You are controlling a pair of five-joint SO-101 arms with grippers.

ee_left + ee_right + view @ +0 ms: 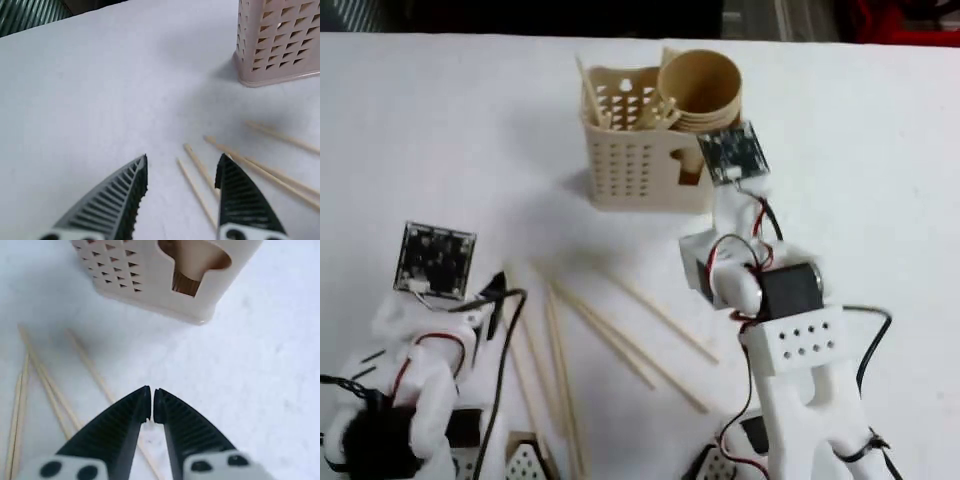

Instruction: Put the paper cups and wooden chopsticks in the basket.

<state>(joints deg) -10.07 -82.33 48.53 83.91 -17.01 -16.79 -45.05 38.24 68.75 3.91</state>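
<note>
At the near left of the white table [440,130], the left arm [415,385] is being shown low over the surface. The left gripper [184,159] is being held released. Its jaws are being kept wide apart, and nothing is being gripped between them. Its fingertips are being positioned close above the table, at the left edge of the loose wooden chopsticks [620,335].

Several of these chopsticks are being shown lying flat in a fan across the near centre of the table, between the two arms and well apart from the basket [635,170].

The basket, beige with perforated walls, is being shown standing upright at the far centre. More chopsticks [590,95] are being held in its far-left corner, leaning against the wall with their ends above the rim. A stack of paper cups [700,85] is being held in its right part, tilted, with the open mouth well above the rim.

At the near right, the right arm [790,350] is being extended toward the basket. The right gripper [151,392] is being held clenched. Its jaws are being kept almost touching, and nothing is being seen gripped between them. It is being positioned over the table just on the near side of the basket, and one loose chopstick is being seen running beneath its fingers.
</note>
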